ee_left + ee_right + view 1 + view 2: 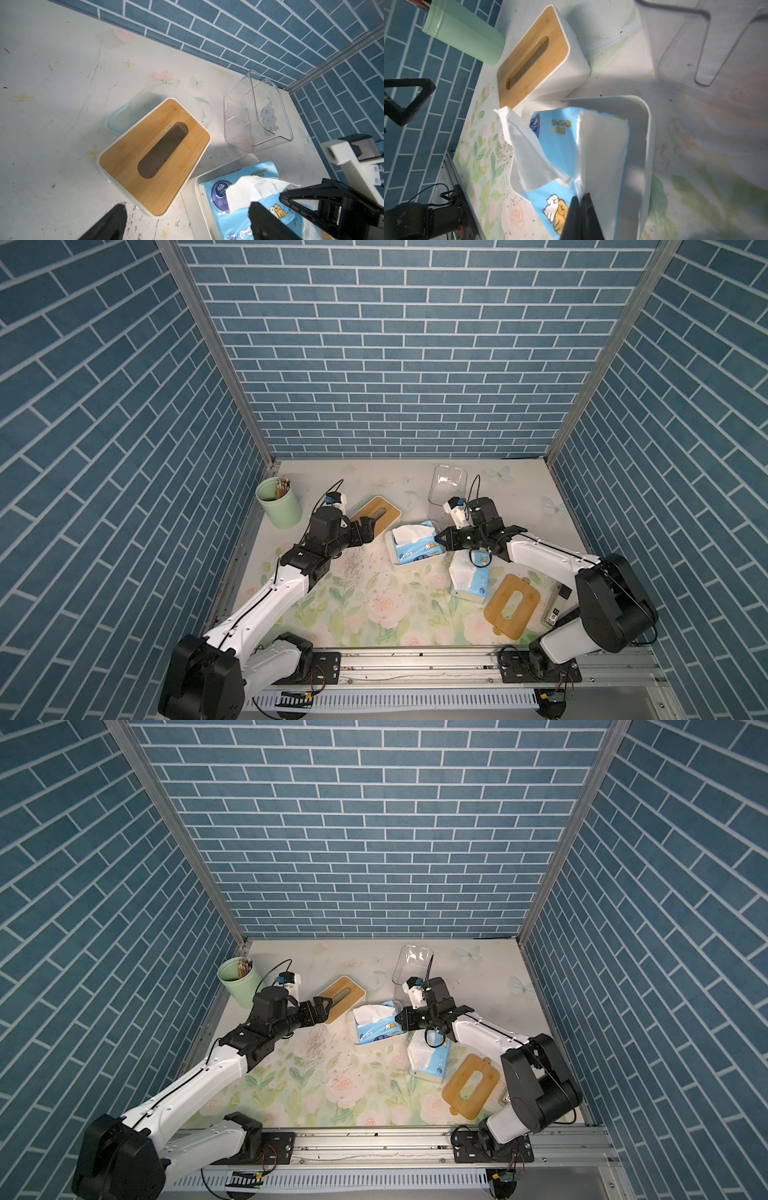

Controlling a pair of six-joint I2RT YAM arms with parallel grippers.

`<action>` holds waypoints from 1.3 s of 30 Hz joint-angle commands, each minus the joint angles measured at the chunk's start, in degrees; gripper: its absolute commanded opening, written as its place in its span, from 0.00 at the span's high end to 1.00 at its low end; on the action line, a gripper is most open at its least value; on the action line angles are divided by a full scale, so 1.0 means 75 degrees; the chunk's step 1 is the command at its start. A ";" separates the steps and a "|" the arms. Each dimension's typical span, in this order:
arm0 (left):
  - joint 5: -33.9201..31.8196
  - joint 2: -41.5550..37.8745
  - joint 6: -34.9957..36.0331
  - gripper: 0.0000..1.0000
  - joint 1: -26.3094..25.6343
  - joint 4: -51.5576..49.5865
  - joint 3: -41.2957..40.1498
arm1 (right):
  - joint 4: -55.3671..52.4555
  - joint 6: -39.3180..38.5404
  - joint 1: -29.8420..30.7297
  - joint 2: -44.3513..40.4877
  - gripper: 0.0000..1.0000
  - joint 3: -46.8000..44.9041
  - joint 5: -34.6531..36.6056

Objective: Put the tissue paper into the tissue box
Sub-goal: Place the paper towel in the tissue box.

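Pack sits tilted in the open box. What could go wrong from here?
1. The tissue pack sits tilted in the open white box, one end above the rim; the shut right gripper at its edge could jam it or tip the box.
2. A loose sheet sticks up from the pack and could snag or tear.
3. The open left gripper hovers beside the lidded box and might knock it.

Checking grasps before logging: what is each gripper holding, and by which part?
Right gripper pinches the tissue pack by its wrapper edge; left gripper holds nothing.
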 commanded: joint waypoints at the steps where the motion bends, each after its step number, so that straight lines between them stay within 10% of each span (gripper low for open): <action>1: -0.0325 0.0117 -0.0081 0.04 -0.0093 0.0342 -0.0149 | 0.0536 -0.0169 0.0157 0.0304 0.94 0.0205 -0.0139; 20: -0.0953 0.0695 -0.0040 0.04 -0.0432 0.0625 -0.0214 | -0.0671 -0.0924 0.0382 -0.0373 0.57 0.0332 0.1669; 31: -0.1276 0.1069 -0.0056 0.05 -0.1007 0.0666 -0.0262 | -0.1578 -0.1048 0.1089 -0.0088 0.11 0.0673 0.3651; 39: -0.1439 0.1108 0.0002 0.05 -0.1057 0.0647 -0.0292 | -0.1200 -0.1058 0.1176 0.0548 0.06 0.0853 0.3320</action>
